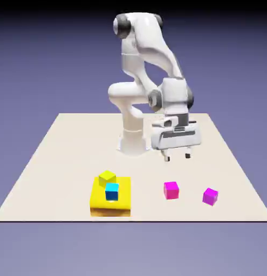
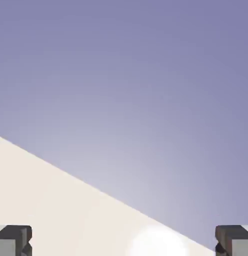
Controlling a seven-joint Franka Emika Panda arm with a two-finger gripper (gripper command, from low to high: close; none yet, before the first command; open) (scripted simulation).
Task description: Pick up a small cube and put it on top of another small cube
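The desk (image 1: 76, 153) was the biggest thing in sight, its pale top running toward the camera in the exterior view. The arm (image 1: 151, 46) stood over it from the far edge, with the gripper (image 1: 177, 156) hanging above the surface, fingers apart and nothing between them. The hand view showed only bare desk, a bright glare spot and the backdrop beyond the desk's edge.

Next in size came the yellow block (image 1: 110, 207), near the front at the exterior view's left, with the yellow cube (image 1: 107, 178) and the cyan cube (image 1: 112, 192) by it; whether either rested on it was hard to tell.

Smallest were the cubes of the task. The pink cube (image 1: 171, 190) sat on the desk, nearer the camera than the gripper. The purple cube (image 1: 210, 197) lay to its right in the exterior view, apart from it and turned at an angle.

The job looked barely begun: reaching, grasping, lifting and stacking the purple cube all remained.
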